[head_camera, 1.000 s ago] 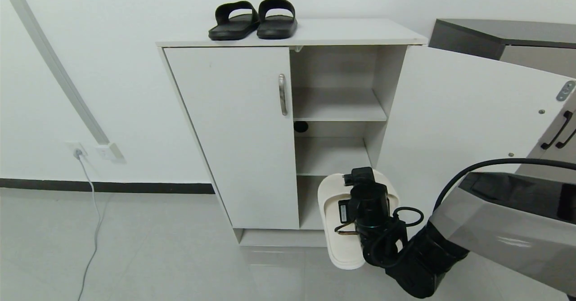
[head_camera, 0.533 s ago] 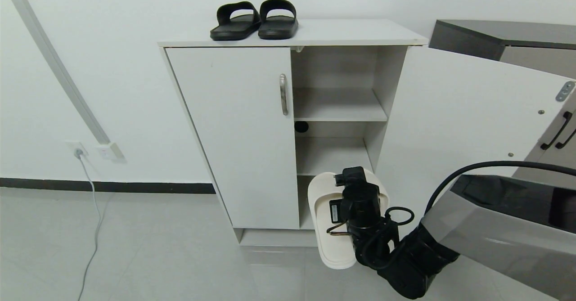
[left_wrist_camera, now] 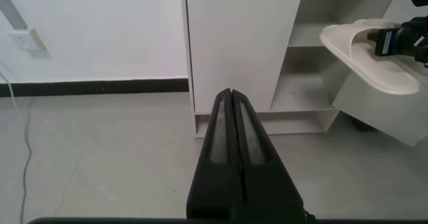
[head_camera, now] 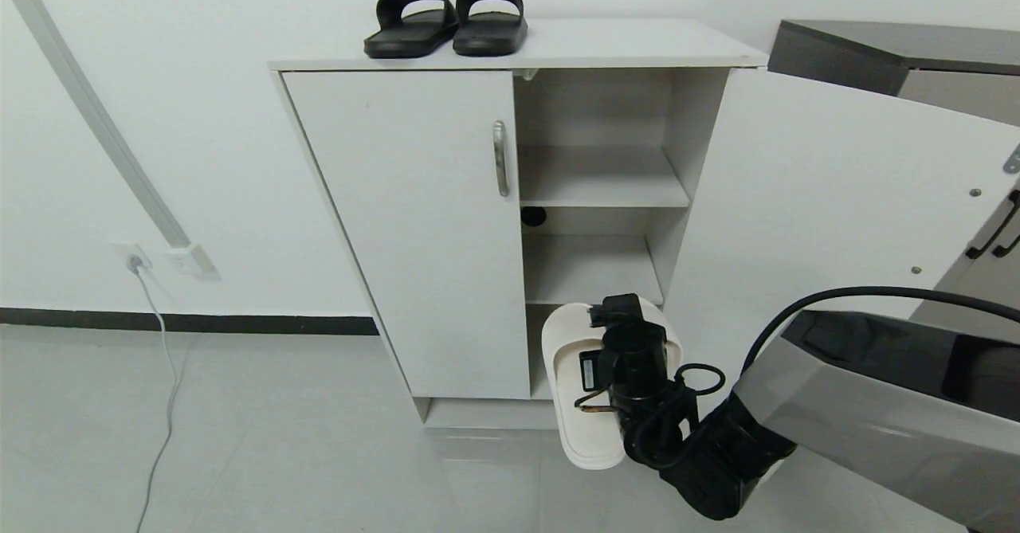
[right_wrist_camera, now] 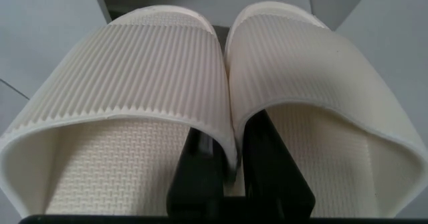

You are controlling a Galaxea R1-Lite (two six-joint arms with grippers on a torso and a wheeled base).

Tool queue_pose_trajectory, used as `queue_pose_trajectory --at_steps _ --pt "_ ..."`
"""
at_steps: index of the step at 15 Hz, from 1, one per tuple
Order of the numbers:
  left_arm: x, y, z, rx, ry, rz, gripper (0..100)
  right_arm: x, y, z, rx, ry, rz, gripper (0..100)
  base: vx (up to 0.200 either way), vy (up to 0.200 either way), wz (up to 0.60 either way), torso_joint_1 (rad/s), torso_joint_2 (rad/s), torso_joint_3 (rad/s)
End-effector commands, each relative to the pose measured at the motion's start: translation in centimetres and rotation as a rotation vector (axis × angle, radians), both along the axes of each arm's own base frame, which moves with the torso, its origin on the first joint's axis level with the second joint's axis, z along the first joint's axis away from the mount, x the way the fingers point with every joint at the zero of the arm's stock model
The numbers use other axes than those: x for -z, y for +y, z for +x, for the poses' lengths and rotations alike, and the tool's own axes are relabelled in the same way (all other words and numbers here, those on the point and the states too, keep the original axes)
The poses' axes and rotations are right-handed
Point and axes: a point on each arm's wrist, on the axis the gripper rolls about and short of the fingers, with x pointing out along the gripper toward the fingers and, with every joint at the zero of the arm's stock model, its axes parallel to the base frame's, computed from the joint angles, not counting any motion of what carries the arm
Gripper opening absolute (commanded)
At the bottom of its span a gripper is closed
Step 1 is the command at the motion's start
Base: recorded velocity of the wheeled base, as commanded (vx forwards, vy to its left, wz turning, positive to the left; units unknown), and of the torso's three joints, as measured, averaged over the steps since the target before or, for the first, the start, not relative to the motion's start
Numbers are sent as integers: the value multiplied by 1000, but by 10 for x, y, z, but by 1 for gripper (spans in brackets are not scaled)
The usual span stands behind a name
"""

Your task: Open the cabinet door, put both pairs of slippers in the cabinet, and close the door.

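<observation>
right pincer [head_camera: 617, 314] pinches both white slippers [head_camera: 570, 393] where their straps [right_wrist_camera: 200, 77] meet so the pair moves as one, just outside the open cabinet's [head_camera: 398, 238] bottom shelf [left_wrist_camera: 301, 95]; left pincer [left_wrist_camera: 231, 117] closed on nothing; black slippers [head_camera: 446, 19] sit at the cabinet top's left end.

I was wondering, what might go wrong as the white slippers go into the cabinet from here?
The right tool pinches both white slippers only by their adjoining inner strap edges, so one might slip out. The pair also appears close to the edge of the closed left door and could catch it on entry.
</observation>
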Motion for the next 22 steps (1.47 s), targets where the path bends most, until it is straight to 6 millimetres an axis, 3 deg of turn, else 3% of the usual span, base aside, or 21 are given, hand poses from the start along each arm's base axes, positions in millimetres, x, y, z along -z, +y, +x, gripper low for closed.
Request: queue_pose_trajectory --at_steps 1,10,14,22 --pt "0 0 0 0 1 0 0 2 0 0 -1 3 -3 0 0 0 0 2 2 -178" --pt "0 0 0 2 1 2 0 16 6 4 0 -23 15 0 0 0 0 4 3 -188" --pt "0 0 0 2 1 2 0 19 6 8 -2 -145 8 0 0 0 0 1 2 -15" --pt "0 0 0 2 1 2 0 15 4 10 5 -159 8 0 0 0 0 0 0 0"
